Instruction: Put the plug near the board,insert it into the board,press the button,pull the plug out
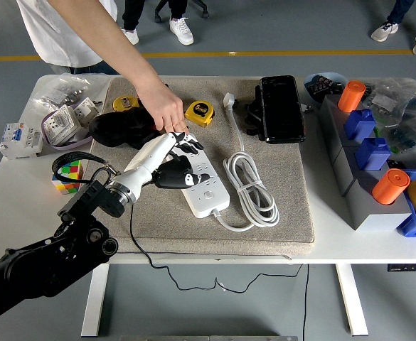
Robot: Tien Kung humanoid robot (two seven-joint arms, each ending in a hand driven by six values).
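A white power strip (206, 193) lies on the grey mat (286, 213), with its white cord (252, 186) coiled to the right. A black plug (166, 179) shows at the strip's middle, partly hidden under my left hand (181, 148). Its thin black cable (131, 227) runs down over the table's front edge. My left hand reaches over the strip with its fingers stretched out flat, their tips at the strip's far end. It grasps nothing that I can see. A person's hand (166, 110) rests its fingertips on that same far end, touching or nearly touching my fingers.
Behind the strip lie a yellow tape measure (199, 112), a black cloth item (119, 129) and a black case (280, 108). A colour cube (67, 175) sits at the left. Grey boxes with blue and orange parts (368, 153) stand on the right.
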